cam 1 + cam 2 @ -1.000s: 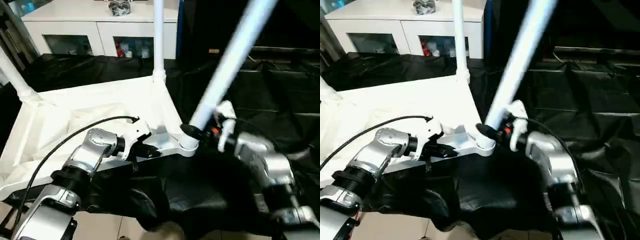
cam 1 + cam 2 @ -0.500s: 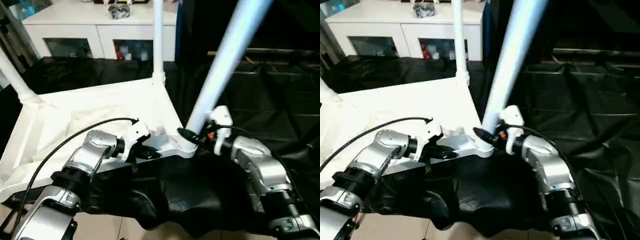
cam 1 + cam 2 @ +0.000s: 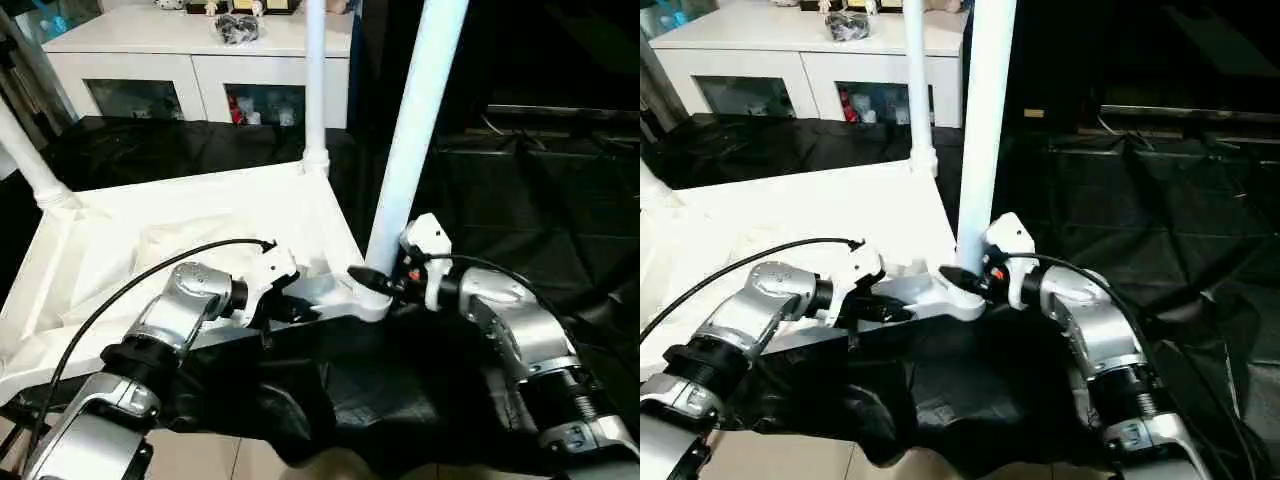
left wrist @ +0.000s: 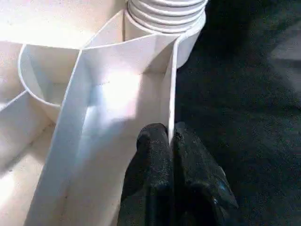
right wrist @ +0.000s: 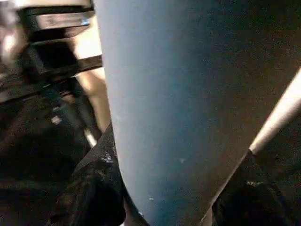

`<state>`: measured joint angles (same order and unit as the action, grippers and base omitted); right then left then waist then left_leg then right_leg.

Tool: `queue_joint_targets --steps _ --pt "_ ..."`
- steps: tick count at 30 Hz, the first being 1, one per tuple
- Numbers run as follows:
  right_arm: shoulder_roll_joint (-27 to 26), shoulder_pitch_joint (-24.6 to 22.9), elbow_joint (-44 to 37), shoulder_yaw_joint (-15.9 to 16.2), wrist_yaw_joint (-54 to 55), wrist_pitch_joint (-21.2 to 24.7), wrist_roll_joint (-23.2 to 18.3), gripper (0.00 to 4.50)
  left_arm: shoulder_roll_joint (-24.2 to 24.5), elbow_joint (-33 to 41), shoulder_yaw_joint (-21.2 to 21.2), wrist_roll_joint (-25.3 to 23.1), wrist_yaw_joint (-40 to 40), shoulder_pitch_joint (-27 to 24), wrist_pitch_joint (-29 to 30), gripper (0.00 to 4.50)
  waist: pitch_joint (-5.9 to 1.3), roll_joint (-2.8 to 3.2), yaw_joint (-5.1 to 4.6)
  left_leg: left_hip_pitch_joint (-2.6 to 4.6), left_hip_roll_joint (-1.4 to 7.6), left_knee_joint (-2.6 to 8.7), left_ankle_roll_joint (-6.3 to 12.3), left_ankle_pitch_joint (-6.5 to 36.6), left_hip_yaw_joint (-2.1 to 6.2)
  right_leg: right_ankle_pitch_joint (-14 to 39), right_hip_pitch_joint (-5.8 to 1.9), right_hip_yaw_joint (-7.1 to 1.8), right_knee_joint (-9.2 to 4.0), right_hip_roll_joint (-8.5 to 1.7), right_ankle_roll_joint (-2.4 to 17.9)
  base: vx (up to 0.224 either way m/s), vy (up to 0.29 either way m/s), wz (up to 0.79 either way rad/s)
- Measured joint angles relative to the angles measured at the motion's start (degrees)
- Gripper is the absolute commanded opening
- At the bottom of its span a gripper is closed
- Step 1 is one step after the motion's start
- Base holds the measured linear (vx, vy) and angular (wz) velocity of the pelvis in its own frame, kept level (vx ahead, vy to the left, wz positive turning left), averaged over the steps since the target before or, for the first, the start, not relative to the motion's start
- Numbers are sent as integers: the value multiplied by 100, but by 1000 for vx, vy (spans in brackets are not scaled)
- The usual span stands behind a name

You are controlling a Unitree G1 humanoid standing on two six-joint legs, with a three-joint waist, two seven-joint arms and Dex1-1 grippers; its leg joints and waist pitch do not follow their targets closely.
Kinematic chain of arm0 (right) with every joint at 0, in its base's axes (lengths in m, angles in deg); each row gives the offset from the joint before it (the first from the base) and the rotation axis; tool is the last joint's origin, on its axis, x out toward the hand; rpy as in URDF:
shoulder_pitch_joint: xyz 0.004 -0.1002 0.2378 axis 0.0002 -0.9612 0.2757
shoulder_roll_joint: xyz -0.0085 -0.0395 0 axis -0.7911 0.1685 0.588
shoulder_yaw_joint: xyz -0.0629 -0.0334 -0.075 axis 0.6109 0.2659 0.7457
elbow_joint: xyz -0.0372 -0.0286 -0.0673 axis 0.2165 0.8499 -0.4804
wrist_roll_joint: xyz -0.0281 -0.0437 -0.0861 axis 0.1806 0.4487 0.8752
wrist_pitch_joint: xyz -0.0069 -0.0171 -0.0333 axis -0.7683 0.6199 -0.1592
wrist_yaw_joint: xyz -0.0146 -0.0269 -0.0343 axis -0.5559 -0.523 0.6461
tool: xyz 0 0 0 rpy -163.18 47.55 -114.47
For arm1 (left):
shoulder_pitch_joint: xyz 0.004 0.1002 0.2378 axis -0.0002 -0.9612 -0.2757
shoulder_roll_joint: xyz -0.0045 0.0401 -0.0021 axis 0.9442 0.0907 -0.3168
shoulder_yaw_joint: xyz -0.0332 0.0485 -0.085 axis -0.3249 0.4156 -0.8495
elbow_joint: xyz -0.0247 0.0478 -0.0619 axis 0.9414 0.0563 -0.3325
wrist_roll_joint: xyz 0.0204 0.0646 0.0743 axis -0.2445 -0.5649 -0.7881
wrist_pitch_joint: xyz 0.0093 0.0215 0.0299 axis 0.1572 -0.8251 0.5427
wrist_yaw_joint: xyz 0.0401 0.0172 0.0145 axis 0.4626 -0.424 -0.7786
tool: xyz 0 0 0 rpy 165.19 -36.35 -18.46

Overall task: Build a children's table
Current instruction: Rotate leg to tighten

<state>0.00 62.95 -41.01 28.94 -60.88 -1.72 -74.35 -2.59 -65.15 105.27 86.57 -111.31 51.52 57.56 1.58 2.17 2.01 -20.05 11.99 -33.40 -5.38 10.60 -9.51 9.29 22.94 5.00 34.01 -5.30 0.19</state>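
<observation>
Left gripper (image 4: 170,141): pinched shut on the tabletop (image 3: 180,225) rim wall.
Right gripper (image 3: 372,281): clamped around the leg (image 3: 415,130), standing upright in the corner socket (image 3: 368,300).

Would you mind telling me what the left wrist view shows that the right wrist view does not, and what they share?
Left wrist view alone: the left gripper pinched shut on the thin outer wall of the white plastic tabletop, with its ribbed underside and a ridged corner socket. Right wrist view alone: the right gripper closed around the long white tubular leg. Both share the black cloth below.
</observation>
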Motion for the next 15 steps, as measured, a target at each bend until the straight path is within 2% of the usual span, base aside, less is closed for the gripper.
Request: queue_joint_targets --steps 8,15 --pt "172 7 -13 260 -975 -200 -137 188 386 540 111 31 -545 -248 -12 0 13 -157 2 -1 15 -1 -1 0 0 1 1 -2 -2 0 0 0 0 0" --pt "98 115 252 275 -1068 -400 -133 188 417 567 91 33 -519 -250 97 0 11 -189 1 2 15 -1 -1 0 0 0 4 -3 1 0 0 0 0 0"
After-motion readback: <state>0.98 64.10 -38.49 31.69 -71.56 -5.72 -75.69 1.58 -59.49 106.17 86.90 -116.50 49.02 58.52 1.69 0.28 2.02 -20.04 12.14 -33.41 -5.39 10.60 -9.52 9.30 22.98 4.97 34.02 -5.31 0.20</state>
